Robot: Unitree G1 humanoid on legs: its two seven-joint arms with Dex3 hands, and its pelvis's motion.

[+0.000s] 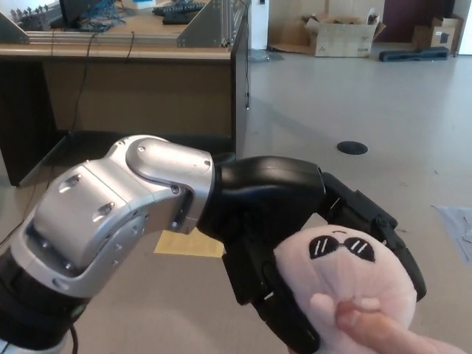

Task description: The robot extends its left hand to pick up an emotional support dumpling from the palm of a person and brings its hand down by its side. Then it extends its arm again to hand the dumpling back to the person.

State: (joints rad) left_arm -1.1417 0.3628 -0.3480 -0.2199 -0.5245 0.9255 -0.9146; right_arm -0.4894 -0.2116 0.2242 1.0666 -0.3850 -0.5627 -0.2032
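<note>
low right of view | left hand (295, 243) clamped around pink dumpling (346, 276) | person's finger (376, 328) touching it

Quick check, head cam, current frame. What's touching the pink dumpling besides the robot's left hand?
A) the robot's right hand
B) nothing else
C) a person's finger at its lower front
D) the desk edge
C: a person's finger presses on the lower front of the pink dumpling, while the black fingers of the left hand wrap its sides; no right hand shows, and the desk stands far behind.
</note>
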